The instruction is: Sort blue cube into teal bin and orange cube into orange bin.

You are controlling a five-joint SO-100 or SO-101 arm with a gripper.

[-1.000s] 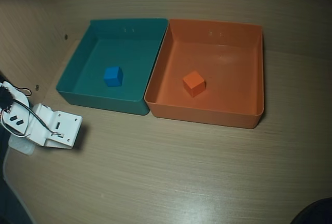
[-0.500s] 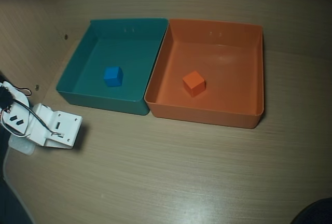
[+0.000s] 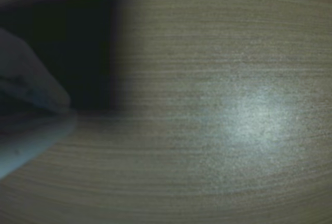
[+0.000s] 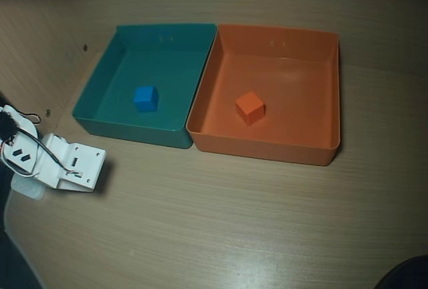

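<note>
In the overhead view the blue cube (image 4: 146,98) lies on the floor of the teal bin (image 4: 100,85), left of centre. Inside the orange bin (image 4: 314,88), which touches the teal one on its right, rests the orange cube (image 4: 250,108). My gripper (image 4: 80,168) is a white shape low over the table at the left edge, in front of the teal bin's near left corner and apart from it. It holds nothing that I can see. The wrist view is blurred: a pale finger (image 3: 26,130) at the left over bare wood, with both cubes and both bins out of view.
The wooden table (image 4: 234,222) stretches in front of the bins. Black cables (image 4: 17,155) loop by the arm at the left edge. A dark object (image 4: 408,275) sits in the bottom right corner. A dark patch (image 3: 78,47) fills the wrist view's upper left.
</note>
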